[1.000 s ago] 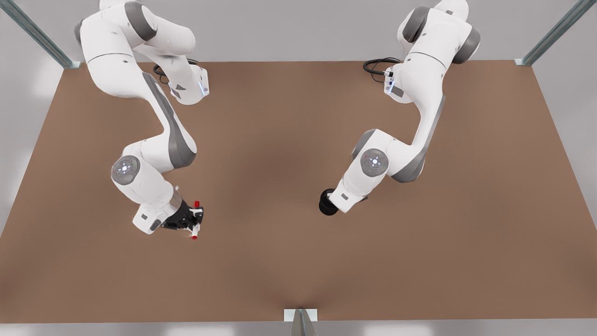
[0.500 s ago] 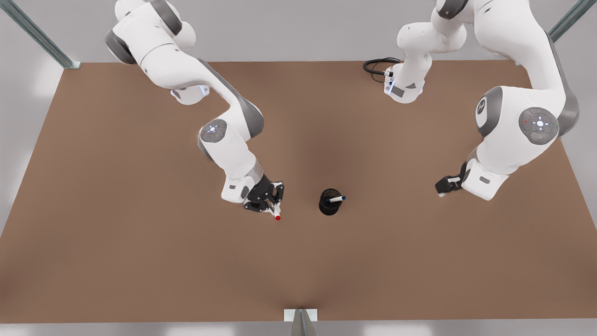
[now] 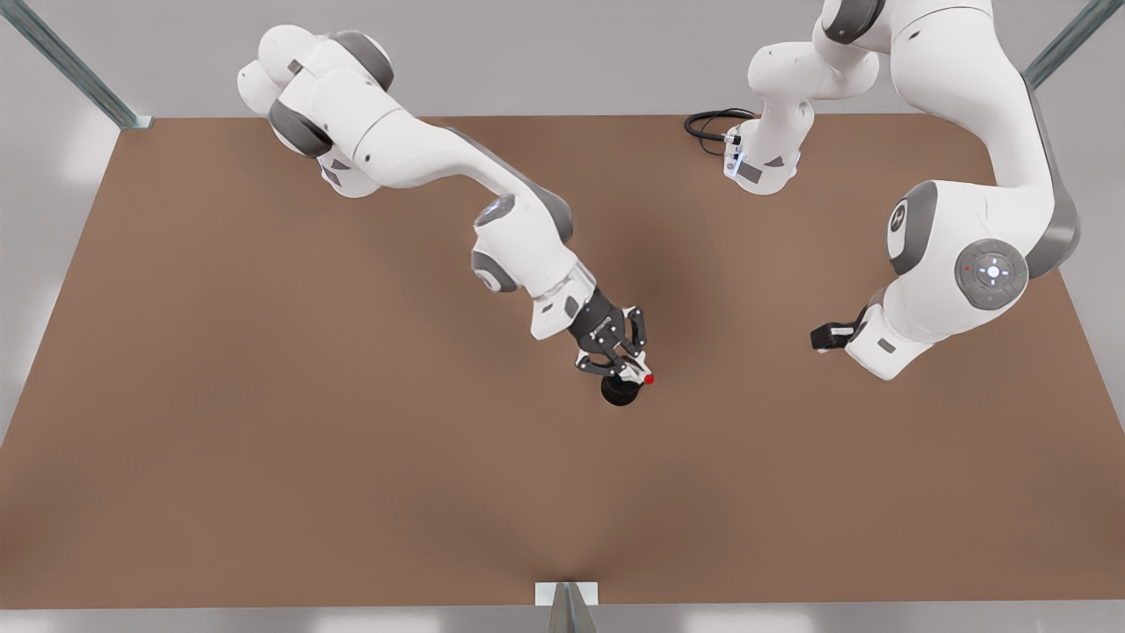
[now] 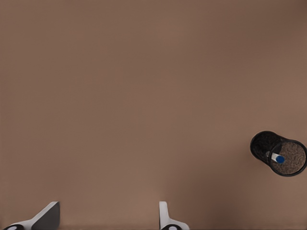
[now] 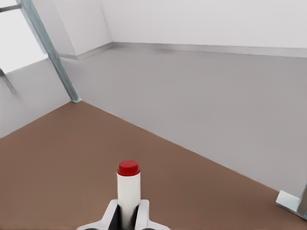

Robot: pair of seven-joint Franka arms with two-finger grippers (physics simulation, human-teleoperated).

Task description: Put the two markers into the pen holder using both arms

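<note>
The black mesh pen holder [image 3: 618, 395] stands mid-table, and the blue-capped marker [image 4: 277, 158] leans inside it in the left wrist view, where the pen holder [image 4: 261, 143] sits far off. My right gripper [image 3: 626, 364] hangs right above the holder, shut on the red-capped marker [image 3: 648, 379]. The right wrist view has that marker [image 5: 128, 184] standing up between the right gripper's [image 5: 127, 219] fingers. My left gripper [image 3: 822, 336] waits at the front view's right, open and holding nothing; the left gripper [image 4: 106, 221] hovers over bare table.
A black cable [image 3: 710, 123] coils by the arm base at the back. Metal frame posts [image 3: 70, 66] rise at the table's back corners, and a small bracket [image 3: 567, 594] sits at the front edge. The brown table [image 3: 264, 457] spreads wide around the holder.
The right gripper carried the red marker from the front view's left to just above the pen holder. The left arm, which left the blue marker in the holder, withdrew to the front view's right.
</note>
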